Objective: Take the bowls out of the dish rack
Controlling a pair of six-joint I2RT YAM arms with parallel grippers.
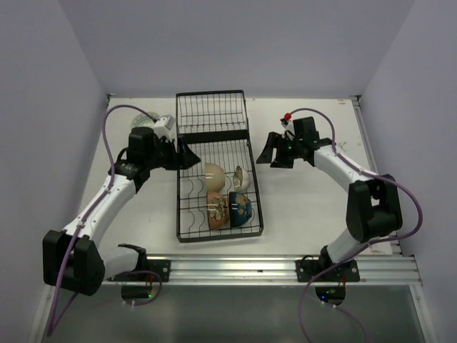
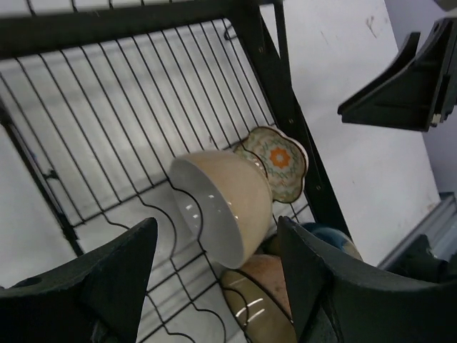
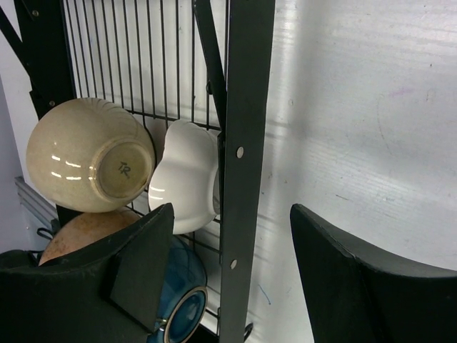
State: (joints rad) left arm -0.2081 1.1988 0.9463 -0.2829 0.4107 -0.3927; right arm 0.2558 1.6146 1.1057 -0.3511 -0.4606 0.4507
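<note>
dish rack point(image 1: 213, 136): black wire, long; lies mid-surface point(image 1: 307, 207) btwn the two arms, long axis running away from the bases.
bowls point(image 1: 235, 207): four, all in the near section, propped on edge among the curved dividers.
cream bowl point(image 1: 213, 172): far-left of the group, on its side, opening twd the L arm, foot twd the R arm.
scalloped bowl point(image 1: 240, 178): just beside cream bowl, by the R rail; white outside, orange/green pattern inside.
tan bowl point(image 1: 217, 212): near-left, just nearer the bases than cream bowl.
blue bowl point(image 1: 241, 209): near-right, just beside tan bowl.
L hand point(image 1: 189, 153): fingers spread wide, holding nothing; at rack's L rail, facing cream bowl's opening, not touching it.
R hand point(image 1: 265, 150): fingers spread, holding nothing; just outside the R rail, level w/ scalloped bowl, apart from it.
</note>
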